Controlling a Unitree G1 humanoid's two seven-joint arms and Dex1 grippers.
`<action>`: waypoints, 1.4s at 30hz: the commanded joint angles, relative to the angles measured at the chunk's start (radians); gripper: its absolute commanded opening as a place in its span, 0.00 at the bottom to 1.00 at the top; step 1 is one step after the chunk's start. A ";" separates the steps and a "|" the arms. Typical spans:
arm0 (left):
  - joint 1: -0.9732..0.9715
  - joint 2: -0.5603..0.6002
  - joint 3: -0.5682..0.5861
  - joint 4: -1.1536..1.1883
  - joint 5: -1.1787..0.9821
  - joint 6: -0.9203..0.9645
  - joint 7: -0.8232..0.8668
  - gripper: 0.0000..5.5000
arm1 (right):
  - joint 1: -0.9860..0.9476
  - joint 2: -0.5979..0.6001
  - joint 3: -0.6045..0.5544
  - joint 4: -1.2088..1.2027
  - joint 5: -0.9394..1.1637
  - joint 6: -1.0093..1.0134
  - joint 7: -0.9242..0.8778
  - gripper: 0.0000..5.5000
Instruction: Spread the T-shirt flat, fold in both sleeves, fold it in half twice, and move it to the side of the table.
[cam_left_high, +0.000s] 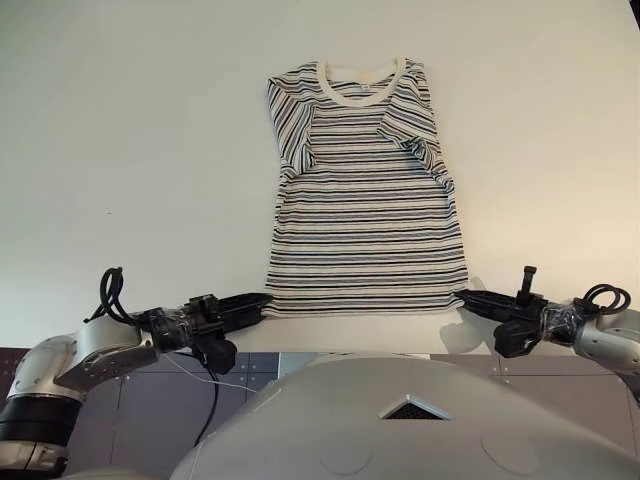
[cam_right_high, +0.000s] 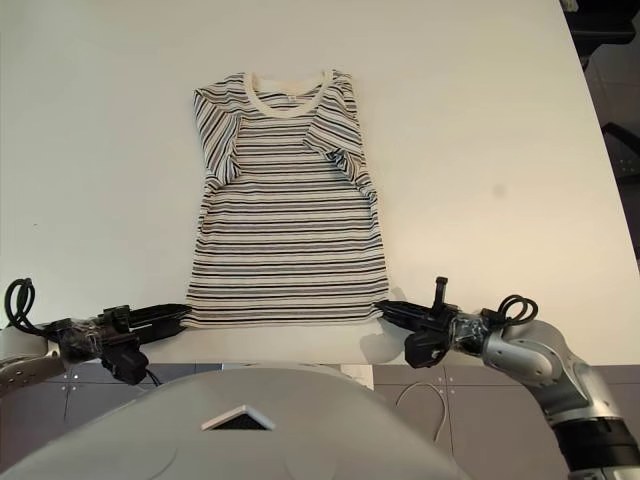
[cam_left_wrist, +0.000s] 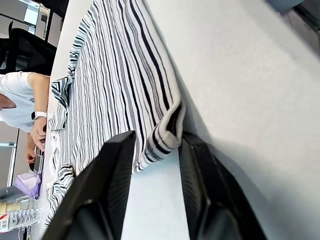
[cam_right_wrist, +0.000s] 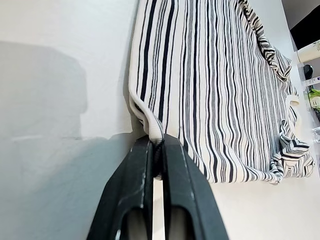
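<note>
Left hand (cam_left_high: 262, 298) sits at the near tabletop (cam_left_high: 120, 150) edge, at the T-shirt's (cam_left_high: 365, 220) near-left hem corner (cam_left_wrist: 167, 135). It is open: the wrist view shows its two dark fingers (cam_left_wrist: 117, 170) spread apart with the curled-up corner between them, not pinched. One finger overlaps the striped cloth. Can't tell whether the other touches it.

Right hand (cam_left_high: 462, 294) is at the opposite, near-right hem corner (cam_right_wrist: 150, 127), also on the near edge. Its fingers (cam_right_wrist: 135, 175) are pressed together, with a small fold of the hem nipped at the tips. How much cloth is inside the pinch is hidden by the fingers themselves. From the head views both hands' tips are small and dark against the hem, so the grip is hard to read there.

T-shirt lies on the tabletop between the two hands and beyond them, hem nearest and close to the edge, body mostly flat. The corner at the right hand lifts slightly off the surface. Both sleeves are turned in onto the body. Left sleeve (cam_left_high: 293, 130) lies fairly neat along the side. Right sleeve (cam_left_high: 415, 125) is bunched and rumpled, with creases running down toward the side seam (its exact fold line is hard to make out). Collar (cam_left_high: 360, 85) is at the far end, opening facing up. The layer under the front panel is hidden.

White tabletop runs on past the collar and to both sides, cut off by the frame.
</note>
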 joint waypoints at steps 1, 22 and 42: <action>0.001 0.022 -0.054 0.017 0.031 0.053 -0.052 0.14 | -0.004 -0.022 0.022 0.018 -0.028 0.047 0.013 0.02; 0.442 0.183 0.111 -0.360 -0.458 0.187 -0.220 0.02 | 0.614 -0.236 -0.562 -0.538 0.705 0.554 0.567 0.02; -1.125 -0.368 -0.278 0.417 -0.665 1.136 -0.435 0.02 | -1.324 0.231 0.192 0.802 0.385 0.911 0.424 0.02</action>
